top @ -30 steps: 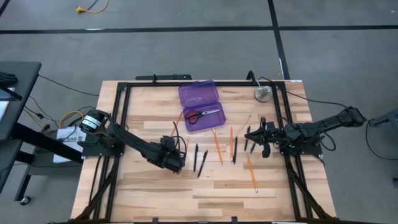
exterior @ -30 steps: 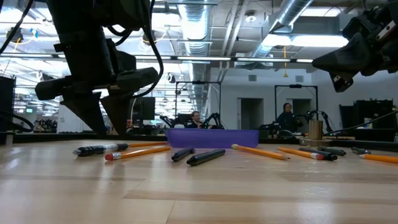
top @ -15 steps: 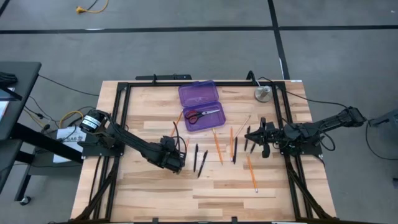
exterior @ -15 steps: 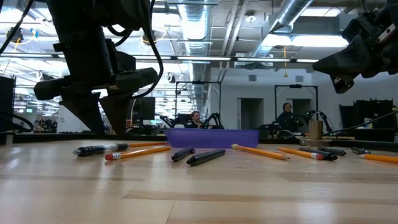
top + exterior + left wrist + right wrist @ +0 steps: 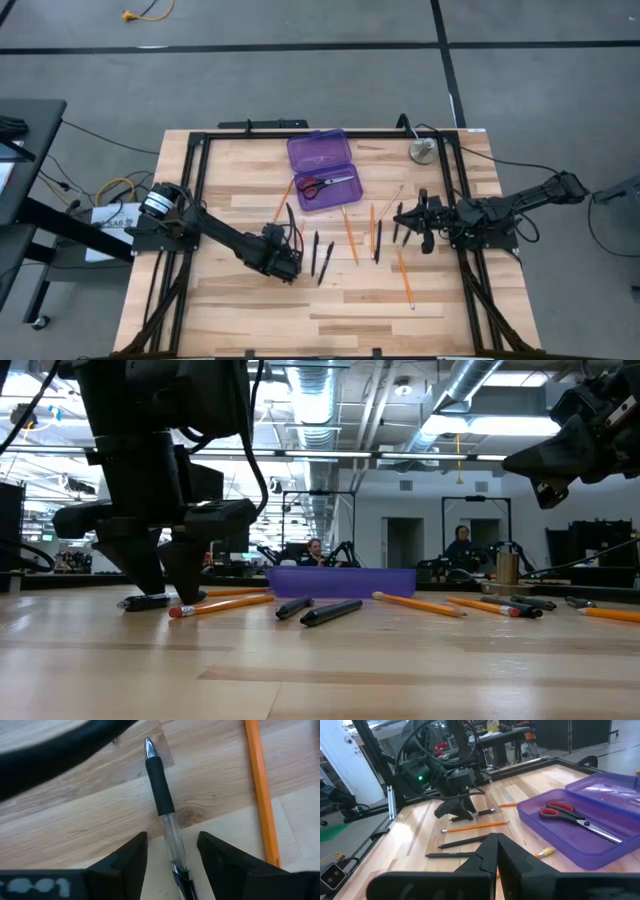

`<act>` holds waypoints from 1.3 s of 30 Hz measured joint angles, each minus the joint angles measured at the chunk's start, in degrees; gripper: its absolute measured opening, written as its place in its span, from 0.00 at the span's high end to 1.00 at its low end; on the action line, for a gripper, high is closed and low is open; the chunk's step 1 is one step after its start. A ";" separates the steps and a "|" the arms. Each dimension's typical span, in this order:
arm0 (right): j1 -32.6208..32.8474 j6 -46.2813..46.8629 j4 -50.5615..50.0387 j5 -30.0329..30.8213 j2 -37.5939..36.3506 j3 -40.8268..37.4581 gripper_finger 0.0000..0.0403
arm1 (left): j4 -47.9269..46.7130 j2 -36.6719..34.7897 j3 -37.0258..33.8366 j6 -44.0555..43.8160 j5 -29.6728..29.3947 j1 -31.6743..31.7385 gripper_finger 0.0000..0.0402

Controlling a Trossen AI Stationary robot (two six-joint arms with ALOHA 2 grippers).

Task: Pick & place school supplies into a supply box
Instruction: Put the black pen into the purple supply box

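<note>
— Left hand?

— Left hand (image 5: 170,842) low at the counter (image 5: 75,815), fingers (image 5: 131,860) spread, one on each side of a pen (image 5: 161,785) with a black grip and a clear barrel. Pinching nothing yet. Seen level across the wood, tips down about at the surface.

— Just beside it?

— An orange pencil (image 5: 260,795) lying close along one finger, not touching the pen. Two more dark pens (image 5: 321,257) a little farther toward the middle of the counter.

— Destination?

— Purple pencil case (image 5: 322,170), open, toward the far middle of the counter, well apart from the left hand. Red-handled scissors (image 5: 328,184) already inside.

— Right hand?

— Right hand (image 5: 496,851) waiting on the other side, raised off the counter, fingers pressed together, holding nothing.

— Best way to finish the grasp?

— Judging from the straddle: keep the pen centred, close slowly and squarely across the clear barrel. Probably slippery there, so expect a little roll and squeeze firmly. Keep the outer finger clear of the orange pencil, or risk dragging it along. Lift straight up before swinging toward the case. Bring the pen in lengthwise with the case, low over the open tray, beside the scissors and not across them. Release only once above the tray, well inside its rim.
</note>
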 joint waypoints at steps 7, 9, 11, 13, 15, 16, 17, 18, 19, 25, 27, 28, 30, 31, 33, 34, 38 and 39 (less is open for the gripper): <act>-0.01 0.01 0.02 0.02 0.00 -0.01 1.00 | 0.49 -0.11 0.04 0.62 0.30 -0.07 0.58; -0.01 0.01 0.03 0.01 0.00 0.00 1.00 | 0.13 -0.11 0.30 0.65 0.66 0.00 0.58; 0.00 0.02 0.04 0.00 0.00 -0.01 1.00 | -0.58 -0.03 0.64 0.20 0.87 0.01 0.58; 0.00 0.01 0.04 0.01 0.00 -0.01 1.00 | -1.19 0.02 0.91 -0.21 1.26 0.02 0.58; 0.00 0.02 0.04 0.00 0.00 -0.01 1.00 | -1.27 0.02 0.94 -0.46 1.57 0.03 0.58; -0.02 0.00 0.04 0.02 0.00 -0.01 1.00 | -1.27 0.04 0.94 -0.53 1.63 0.03 0.58; 0.00 0.01 0.04 0.02 0.00 0.00 1.00 | -1.27 0.02 0.94 -0.57 1.69 0.03 0.58; 0.00 0.02 0.04 0.02 0.00 0.01 1.00 | -1.27 0.02 0.94 -0.61 1.73 0.03 0.58; 0.00 0.02 0.04 0.00 0.00 -0.01 1.00 | -1.27 0.02 0.94 -0.69 1.75 0.03 0.58; 0.00 0.02 0.04 0.02 0.00 -0.01 1.00 | -0.76 0.02 0.98 -1.06 2.16 0.03 0.68; 0.00 0.01 0.04 0.00 0.00 -0.01 1.00 | -0.25 0.02 0.98 -0.65 2.14 0.03 0.74; 0.00 0.00 0.04 0.02 0.00 -0.01 1.00 | -0.01 0.02 0.98 -0.49 2.15 0.03 0.77; 0.00 0.00 0.04 0.00 0.00 -0.01 1.00 | 0.32 0.02 0.98 -0.24 2.14 0.03 0.82; 0.00 0.02 0.04 0.00 0.00 -0.01 1.00 | 0.41 0.02 0.98 -0.22 2.12 0.01 0.85; 0.00 0.02 0.04 0.02 0.00 -0.01 1.00 | 0.50 0.02 0.98 0.04 2.12 0.01 0.89; 0.00 0.02 0.04 0.01 0.00 -0.01 1.00 | 0.54 0.02 0.98 0.49 2.11 0.01 0.90; 0.00 0.02 0.04 0.02 0.00 -0.01 1.00 | 0.75 0.02 0.98 0.94 2.03 0.01 0.93; 0.00 0.02 0.04 0.01 0.00 -0.01 1.00 | 0.79 0.02 0.98 0.94 2.03 0.01 0.93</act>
